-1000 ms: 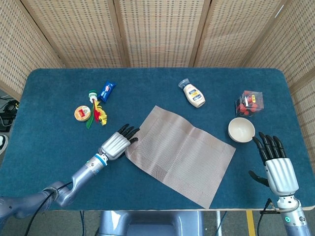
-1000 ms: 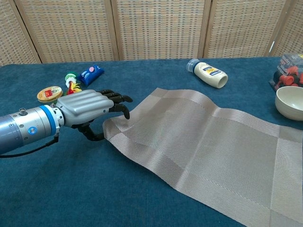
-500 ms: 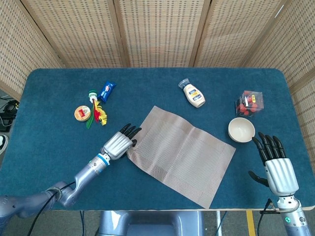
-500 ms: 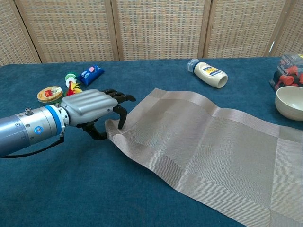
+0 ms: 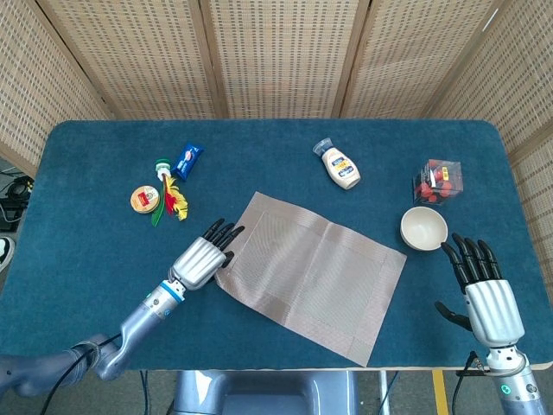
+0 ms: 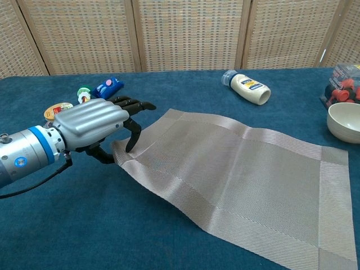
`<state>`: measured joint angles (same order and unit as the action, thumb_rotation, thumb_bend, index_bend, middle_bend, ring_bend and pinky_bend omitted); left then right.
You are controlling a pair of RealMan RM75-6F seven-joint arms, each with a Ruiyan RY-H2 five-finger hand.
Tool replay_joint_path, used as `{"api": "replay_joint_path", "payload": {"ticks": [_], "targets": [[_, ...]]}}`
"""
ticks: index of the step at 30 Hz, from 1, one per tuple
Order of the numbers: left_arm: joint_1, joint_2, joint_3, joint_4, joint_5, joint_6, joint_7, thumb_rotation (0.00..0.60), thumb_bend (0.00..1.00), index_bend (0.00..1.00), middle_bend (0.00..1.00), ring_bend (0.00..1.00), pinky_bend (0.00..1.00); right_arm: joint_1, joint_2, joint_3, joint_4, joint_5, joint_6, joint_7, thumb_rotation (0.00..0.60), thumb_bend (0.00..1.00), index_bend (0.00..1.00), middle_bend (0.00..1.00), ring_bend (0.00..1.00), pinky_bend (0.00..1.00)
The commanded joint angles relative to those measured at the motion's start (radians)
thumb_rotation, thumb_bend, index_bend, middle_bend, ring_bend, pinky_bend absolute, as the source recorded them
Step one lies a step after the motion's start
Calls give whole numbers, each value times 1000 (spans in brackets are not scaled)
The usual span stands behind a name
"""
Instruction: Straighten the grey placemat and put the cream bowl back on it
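Grey woven placemat [image 5: 311,275] lies skewed; my left hand [image 5: 200,258] pinches its corner to swing it, right hand [image 5: 484,290] open, empty, beside the cream bowl [image 5: 423,228].

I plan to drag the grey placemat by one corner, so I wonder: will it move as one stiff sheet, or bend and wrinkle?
The grey placemat is probably floppy: its corner lifts and curls where the left hand pinches it. It looks thin and woven, with fold creases, so it likely ripples when dragged over the blue table cloth.

Open table [image 5: 285,164] beyond the placemat [image 5: 311,272]; cream bowl [image 5: 423,227] and mayonnaise bottle [image 5: 340,166] flank it.
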<state>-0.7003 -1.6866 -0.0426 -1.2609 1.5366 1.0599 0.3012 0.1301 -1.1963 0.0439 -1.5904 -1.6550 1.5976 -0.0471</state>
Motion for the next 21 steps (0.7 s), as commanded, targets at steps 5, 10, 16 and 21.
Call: {"api": "replay_joint_path", "payload": {"ticks": [5, 10, 16, 21], "targets": [[75, 128, 68, -259, -36, 20, 192, 600, 455, 803, 0, 0, 0, -7, 4, -1, -8, -15, 14, -4, 600, 0, 90, 0, 0, 0], [100, 187, 110, -397, -60, 4, 268, 600, 455, 803, 0, 0, 0, -11, 5, -5, -13, -28, 20, -11, 600, 0, 93, 0, 0, 0], [113, 231, 157, -497, -57, -24, 293, 600, 455, 804, 0, 0, 0, -15, 5, -7, -16, -38, 23, -17, 600, 0, 97, 0, 0, 0], [118, 256, 180, -556, -72, -52, 325, 600, 455, 804, 0, 0, 0, -17, 5, -6, -18, -42, 24, -20, 600, 0, 102, 0, 0, 0]]}}
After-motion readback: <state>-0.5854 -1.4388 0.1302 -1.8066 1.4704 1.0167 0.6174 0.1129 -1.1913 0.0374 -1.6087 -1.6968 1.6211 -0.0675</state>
